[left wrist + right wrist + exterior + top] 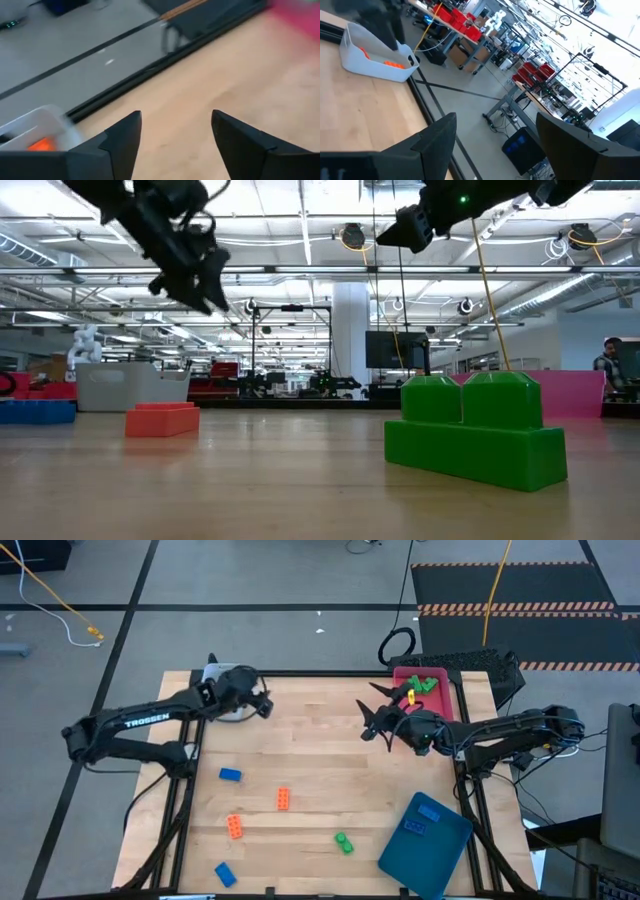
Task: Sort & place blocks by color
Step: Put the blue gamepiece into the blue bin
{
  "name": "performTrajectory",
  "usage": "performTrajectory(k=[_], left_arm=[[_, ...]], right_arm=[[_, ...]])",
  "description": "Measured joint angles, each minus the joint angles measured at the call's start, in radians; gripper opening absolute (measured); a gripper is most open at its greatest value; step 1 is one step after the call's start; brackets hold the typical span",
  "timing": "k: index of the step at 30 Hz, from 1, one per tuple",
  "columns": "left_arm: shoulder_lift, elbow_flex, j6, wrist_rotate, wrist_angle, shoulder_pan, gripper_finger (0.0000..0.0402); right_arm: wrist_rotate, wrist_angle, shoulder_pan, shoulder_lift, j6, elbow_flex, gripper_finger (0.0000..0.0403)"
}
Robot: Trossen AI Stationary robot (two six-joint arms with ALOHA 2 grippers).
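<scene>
Five blocks lie flat on the wooden table, seen in the high view: a blue one (230,775), two orange ones (284,799) (234,827), a green one (343,842) and a second blue one (224,874). The low view shows the green block (475,430) close by and an orange block (162,420) farther back. My left gripper (268,705) (176,117) hangs open above the table's far left, beside the pale tray (225,690). My right gripper (368,718) (496,120) is open and raised next to the pink tray (445,700).
The pink tray at the far right holds green blocks (420,686). A dark-teal tray (440,855) at the near right holds blue blocks (428,812). The pale tray (375,60) holds orange blocks (392,63). Bare wood spans the table's middle (310,750). A person (605,365) stands in the room beyond.
</scene>
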Motion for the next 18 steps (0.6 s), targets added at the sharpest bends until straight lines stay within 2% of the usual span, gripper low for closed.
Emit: performTrajectory(k=[7, 14, 18], left_arm=[[-0.013, 0.03, 0.028, 0.058, -0.021, -0.213, 0.0213], [-0.013, 0.03, -0.184, 0.074, -0.17, -0.405, 0.0197], [-0.013, 0.03, -0.274, 0.073, -0.283, -0.462, 0.0186]], right_arm=[[0.02, 0.015, 0.0, -0.034, -0.027, 0.0, 0.027], [0.011, -0.058, 0.02, -0.116, -0.038, 0.0, 0.027], [-0.181, -0.091, 0.027, -0.153, 0.079, -0.027, 0.027]])
